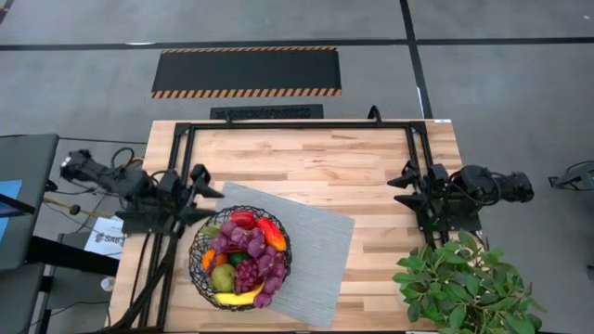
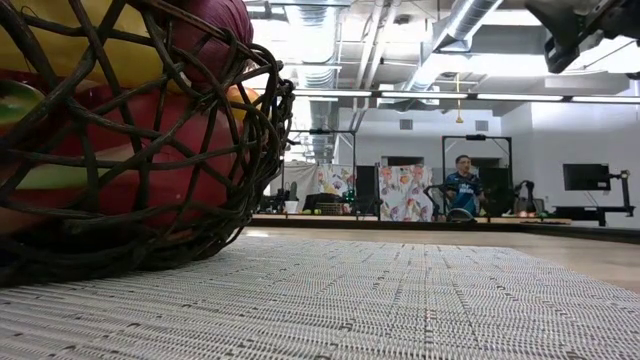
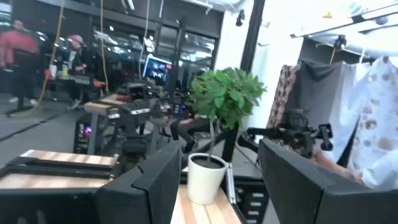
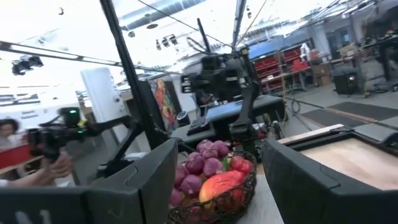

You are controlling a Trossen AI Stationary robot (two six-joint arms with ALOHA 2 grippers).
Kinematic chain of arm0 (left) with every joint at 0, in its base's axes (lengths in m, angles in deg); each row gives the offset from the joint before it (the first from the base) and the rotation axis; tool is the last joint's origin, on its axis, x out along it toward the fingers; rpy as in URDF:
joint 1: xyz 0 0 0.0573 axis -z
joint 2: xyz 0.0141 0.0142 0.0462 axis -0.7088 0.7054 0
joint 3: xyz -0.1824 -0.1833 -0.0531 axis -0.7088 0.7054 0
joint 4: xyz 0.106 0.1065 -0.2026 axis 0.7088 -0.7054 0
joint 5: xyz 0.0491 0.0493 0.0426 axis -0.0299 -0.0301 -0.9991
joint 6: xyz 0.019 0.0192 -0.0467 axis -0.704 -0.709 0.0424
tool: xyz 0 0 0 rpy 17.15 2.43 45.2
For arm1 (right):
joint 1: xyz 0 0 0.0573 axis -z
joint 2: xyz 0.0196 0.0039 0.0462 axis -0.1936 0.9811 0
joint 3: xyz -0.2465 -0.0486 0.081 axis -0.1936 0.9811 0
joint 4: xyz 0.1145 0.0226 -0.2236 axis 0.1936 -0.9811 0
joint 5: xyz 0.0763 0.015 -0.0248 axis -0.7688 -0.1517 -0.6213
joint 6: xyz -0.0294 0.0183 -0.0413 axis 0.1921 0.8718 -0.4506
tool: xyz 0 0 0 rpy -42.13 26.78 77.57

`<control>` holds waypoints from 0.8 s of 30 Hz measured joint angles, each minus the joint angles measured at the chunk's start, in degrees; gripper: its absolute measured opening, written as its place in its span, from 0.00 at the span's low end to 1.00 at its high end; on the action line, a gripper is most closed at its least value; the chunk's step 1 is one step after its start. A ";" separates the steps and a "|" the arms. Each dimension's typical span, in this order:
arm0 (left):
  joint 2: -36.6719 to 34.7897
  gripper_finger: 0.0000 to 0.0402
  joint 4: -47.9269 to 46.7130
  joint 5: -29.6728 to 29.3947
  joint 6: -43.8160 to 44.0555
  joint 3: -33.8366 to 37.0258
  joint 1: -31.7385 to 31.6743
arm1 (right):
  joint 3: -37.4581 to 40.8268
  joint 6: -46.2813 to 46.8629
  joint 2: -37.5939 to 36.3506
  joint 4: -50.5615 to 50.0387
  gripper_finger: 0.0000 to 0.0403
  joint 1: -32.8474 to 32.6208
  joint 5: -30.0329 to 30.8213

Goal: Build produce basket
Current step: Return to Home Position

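Park the left arm (image 1: 139, 197) and right arm (image 1: 464, 190) at the tabletop's (image 1: 316, 158) side edges, their open, empty jaws clear of the wire basket (image 1: 194, 267).

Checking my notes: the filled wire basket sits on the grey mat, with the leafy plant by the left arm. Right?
No. The high view shows the leafy plant by the right arm; the filled wire basket does sit on the grey mat.

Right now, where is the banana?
In the high view the banana lies inside the basket, along its rim toward the picture's bottom, beside the purple grapes; the basket stands on the grey mat, left of table centre.
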 joint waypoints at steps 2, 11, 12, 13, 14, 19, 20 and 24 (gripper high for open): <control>-2.17 0.50 -0.20 2.67 0.32 1.44 -2.96 | 0.00 1.01 0.00 0.04 0.63 1.39 -2.49; -6.74 0.50 -4.19 5.35 0.34 5.10 -12.04 | -0.04 2.92 -0.84 -2.56 0.63 10.54 -8.31; -7.16 0.50 -4.13 5.40 0.07 5.71 -12.79 | -0.04 2.81 -0.88 -3.15 0.63 11.69 -8.96; -7.85 0.50 -3.80 5.37 -0.19 6.70 -13.50 | -0.04 2.80 -0.87 -4.08 0.63 12.83 -9.51; -8.48 0.50 -2.96 5.25 -0.29 7.81 -14.22 | -0.04 2.81 -0.85 -5.00 0.63 13.99 -9.67; -12.93 0.50 1.54 7.37 2.29 14.69 -18.19 | -0.02 2.70 -0.85 -4.81 0.63 18.45 -14.17; -13.88 0.50 2.43 8.03 3.02 16.10 -18.81 | -0.02 2.68 -0.85 -4.88 0.63 19.15 -14.65; -18.02 0.50 5.44 8.33 4.03 21.38 -20.60 | -0.02 2.14 -0.85 -5.41 0.63 21.26 -16.05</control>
